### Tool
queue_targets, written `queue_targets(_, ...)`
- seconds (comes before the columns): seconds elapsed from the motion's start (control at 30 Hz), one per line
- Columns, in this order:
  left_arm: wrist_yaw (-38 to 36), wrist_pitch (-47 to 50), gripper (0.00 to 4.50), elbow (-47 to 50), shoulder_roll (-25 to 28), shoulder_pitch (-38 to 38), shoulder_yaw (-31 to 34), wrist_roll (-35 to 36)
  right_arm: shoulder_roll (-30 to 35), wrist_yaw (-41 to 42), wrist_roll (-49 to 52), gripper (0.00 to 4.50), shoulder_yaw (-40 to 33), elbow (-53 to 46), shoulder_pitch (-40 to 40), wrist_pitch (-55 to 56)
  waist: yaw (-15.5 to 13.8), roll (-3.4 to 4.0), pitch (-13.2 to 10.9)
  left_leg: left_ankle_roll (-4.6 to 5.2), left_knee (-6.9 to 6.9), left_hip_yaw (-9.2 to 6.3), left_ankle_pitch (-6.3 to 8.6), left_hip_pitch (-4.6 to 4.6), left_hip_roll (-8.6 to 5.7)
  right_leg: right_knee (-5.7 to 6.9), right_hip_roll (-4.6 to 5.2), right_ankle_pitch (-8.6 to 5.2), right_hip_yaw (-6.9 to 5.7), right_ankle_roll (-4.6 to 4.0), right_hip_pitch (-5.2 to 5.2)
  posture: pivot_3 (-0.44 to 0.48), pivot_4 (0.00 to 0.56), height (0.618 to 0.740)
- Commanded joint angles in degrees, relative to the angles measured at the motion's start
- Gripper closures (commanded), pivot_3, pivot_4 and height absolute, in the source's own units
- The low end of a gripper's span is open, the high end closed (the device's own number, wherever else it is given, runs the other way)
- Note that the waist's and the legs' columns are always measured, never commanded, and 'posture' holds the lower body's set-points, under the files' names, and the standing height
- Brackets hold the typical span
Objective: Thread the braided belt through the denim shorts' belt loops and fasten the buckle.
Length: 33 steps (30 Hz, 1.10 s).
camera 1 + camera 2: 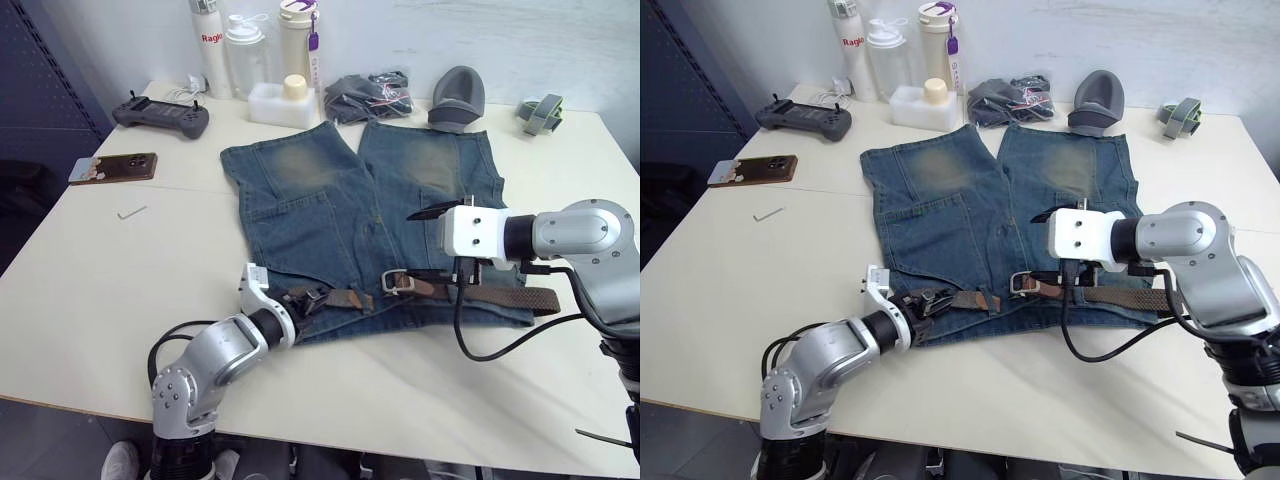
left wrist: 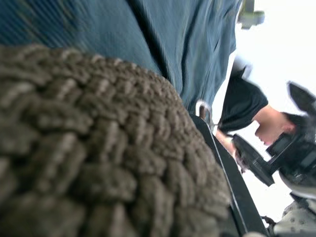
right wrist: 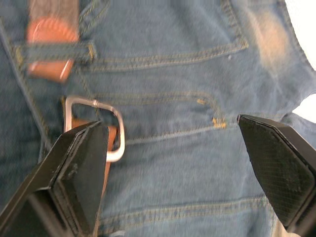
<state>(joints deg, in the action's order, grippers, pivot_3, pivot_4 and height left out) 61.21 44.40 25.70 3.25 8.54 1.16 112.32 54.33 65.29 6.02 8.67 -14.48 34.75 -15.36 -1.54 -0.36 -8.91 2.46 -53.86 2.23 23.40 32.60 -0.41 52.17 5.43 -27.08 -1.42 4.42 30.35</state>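
Belt (image 1: 500, 296) lying along the waistband of the shorts (image 1: 340, 200) on the table (image 1: 90, 290), buckle (image 3: 101, 126) just under the right gripper (image 3: 180, 163), its fingers wide apart, left gripper (image 1: 918, 303) clamped on the belt's other end.

You see the denim shorts (image 1: 360, 205) lying flat on the desk (image 1: 120, 290), waistband nearest you, faded patches on both legs; the braided belt (image 1: 520, 297) runs along that waistband, passing under a belt loop (image 3: 54, 51); its silver buckle (image 1: 397, 282) lies unfastened near the middle.
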Motion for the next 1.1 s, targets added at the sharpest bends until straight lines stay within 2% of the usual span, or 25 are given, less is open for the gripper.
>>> queue_targets(0.03,-0.77,3.57,4.50,-3.76,0.13,0.82,-1.27,0.68,0.85,-0.21,0.87,0.06,-2.06,-4.09,-0.07,-2.42,-0.05,0.00,0.00,0.00,0.00,0.00,0.00,0.00,0.00,-0.01,0.00,0.00,0.00,0.00,0.00,0.000,0.150,0.656)
queue_targets(0.2,-3.79,8.17,4.50,-12.07,0.30,4.67,-0.48,0.68,2.61,-0.24,0.60,0.06,-2.49,-9.06,-4.70,-3.76,-0.97,0.08,0.04,0.05,0.10,-0.03,-0.01,-0.21,0.00,-0.24,0.00,0.00,-0.03,0.00,-0.34,0.000,0.150,0.656)
queue_targets(0.37,-5.05,10.80,4.50,-19.60,-0.59,8.52,-1.07,0.68,3.36,-5.00,-6.43,0.06,-1.65,-14.09,-14.41,2.91,-2.15,0.22,0.16,0.11,0.20,-0.17,0.02,-0.48,-0.01,-0.64,0.00,0.00,-0.19,0.01,-0.79,0.000,0.150,0.656)
queue_targets(0.47,-5.01,11.86,4.50,-20.80,-0.47,9.37,-1.57,0.68,2.63,-6.47,-7.12,0.06,-2.39,-15.98,-16.71,2.00,-2.35,0.41,0.28,0.13,0.20,-0.14,0.03,-0.47,-0.06,-0.68,0.02,0.02,-0.13,0.05,-0.81,0.000,0.150,0.656)
queue_targets(0.6,-3.41,13.68,4.50,-19.20,2.51,7.62,-0.81,0.68,2.71,-7.43,-7.17,0.06,-3.26,-16.38,-17.17,1.12,-2.35,0.45,0.31,0.13,0.20,-0.15,0.03,-0.49,-0.06,-0.69,0.02,0.04,-0.13,0.10,-0.83,0.000,0.150,0.656)
queue_targets(0.63,-3.71,14.11,3.64,-18.40,3.42,7.04,-0.36,0.68,2.69,-7.62,-7.26,0.00,-3.23,-16.26,-17.01,1.08,-2.24,0.44,0.30,0.12,0.21,-0.15,0.03,-0.49,-0.06,-0.69,0.02,0.04,-0.14,0.10,-0.83,0.000,0.150,0.656)
queue_targets(0.67,-3.94,14.19,3.35,-17.69,3.75,6.56,0.07,0.68,2.66,-7.79,-7.31,0.00,-3.19,-16.13,-16.89,1.09,-2.06,0.42,0.29,0.12,0.23,-0.15,0.03,-0.49,-0.06,-0.71,0.01,0.04,-0.14,0.10,-0.82,0.000,0.150,0.656)
queue_targets(0.73,-3.20,13.28,2.46,-16.32,3.93,5.72,0.75,0.68,2.27,-8.23,-7.52,0.00,-2.77,-15.85,-16.47,1.16,-1.53,0.41,0.30,0.10,0.30,-0.15,0.03,-0.50,-0.06,-0.73,0.01,0.04,-0.14,0.11,-0.81,0.000,0.150,0.656)
queue_targets(0.87,-0.89,9.90,0.96,-10.94,2.23,2.92,3.09,0.68,1.19,-8.45,-7.08,0.00,-2.00,-15.51,-15.39,0.97,-0.75,0.30,0.33,-0.09,0.53,-0.15,-0.10,-0.67,-0.06,-0.74,0.01,0.04,-0.14,0.15,-0.84,0.000,0.150,0.656)
queue_targets(1.1,1.57,2.94,0.96,-2.09,3.20,-1.87,9.00,0.68,0.35,-7.61,-7.05,0.00,-0.99,-12.83,-13.83,3.48,0.43,0.10,0.21,-0.33,0.94,-0.14,-0.24,-1.03,0.04,-0.69,-0.06,0.02,-0.15,0.21,-0.92,0.000,0.150,0.656)
